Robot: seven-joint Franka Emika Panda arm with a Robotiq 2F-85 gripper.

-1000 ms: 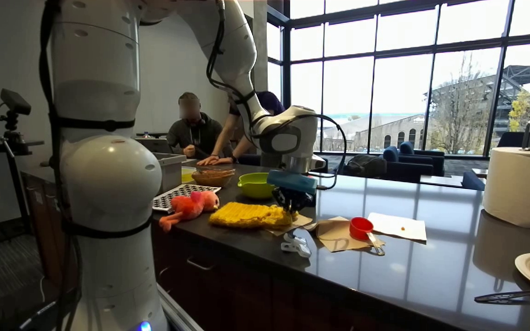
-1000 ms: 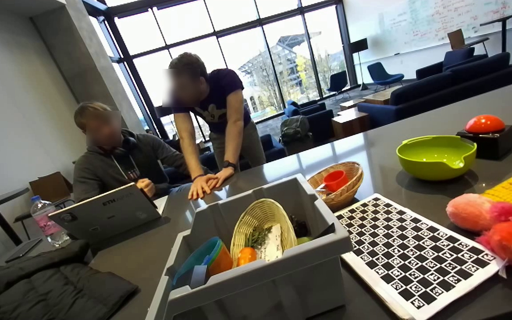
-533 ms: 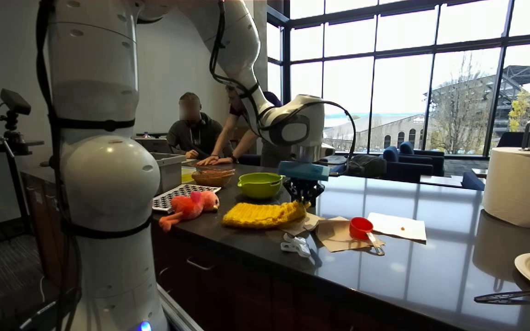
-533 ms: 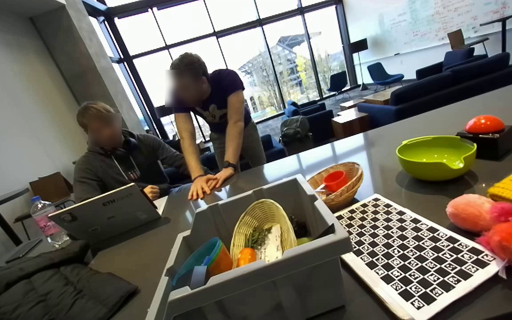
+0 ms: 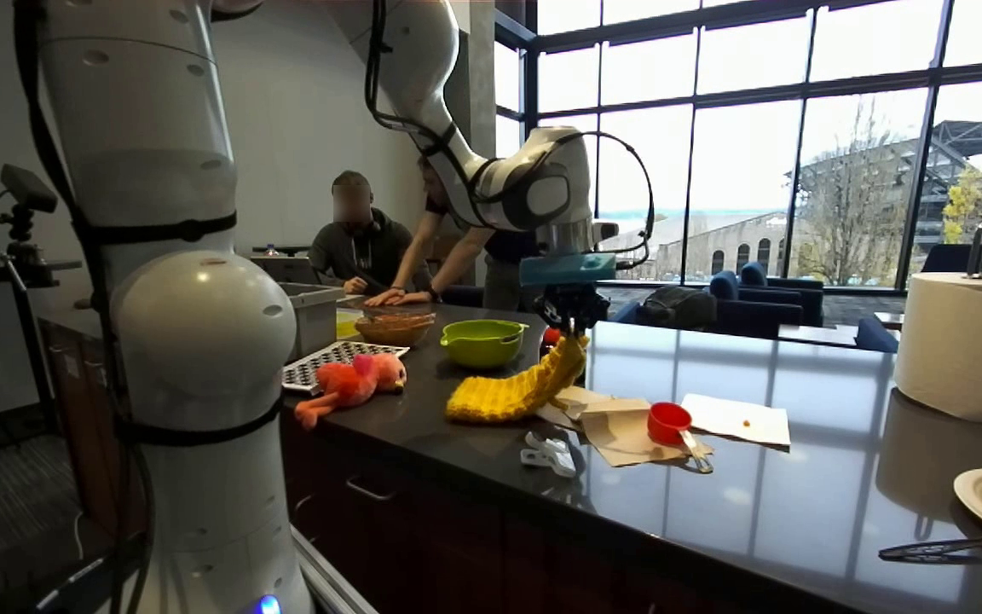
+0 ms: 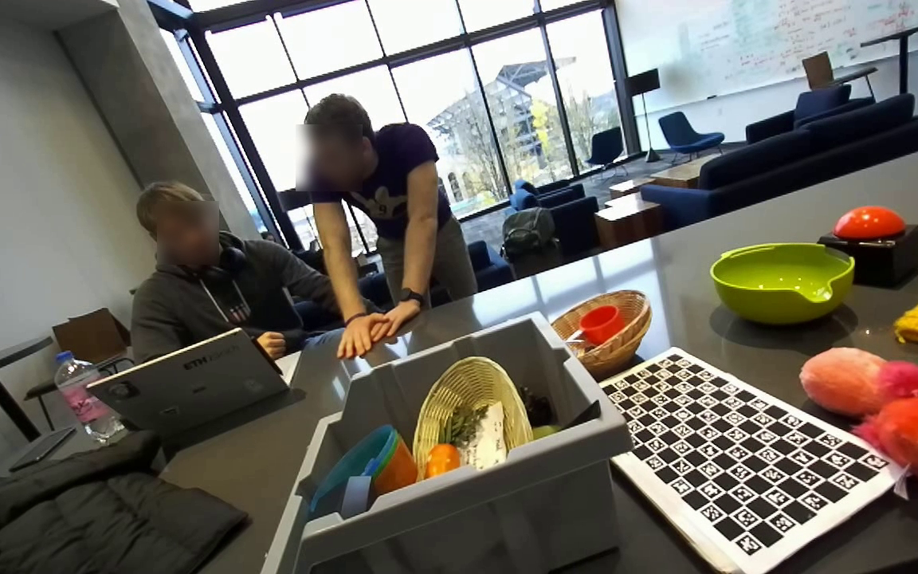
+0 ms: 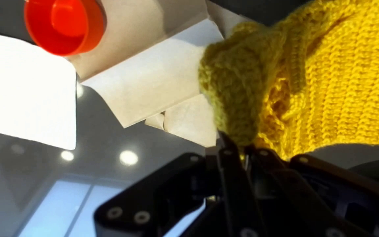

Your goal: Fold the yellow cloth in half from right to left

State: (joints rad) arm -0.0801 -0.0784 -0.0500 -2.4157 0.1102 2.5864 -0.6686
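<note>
Pinching yellow cloth; 1 end aloft

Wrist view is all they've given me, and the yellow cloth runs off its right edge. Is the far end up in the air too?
Observer: No, in an exterior view the end of the yellow cloth away from the end effector lies on the counter.
Visitor: Is anything beyond that end?
Observer: Yes, an orange-pink plush toy lies past it, apart from the cloth.
Visitor: Anyone nearby?
Observer: Yes, a seated person and a standing person.
</note>
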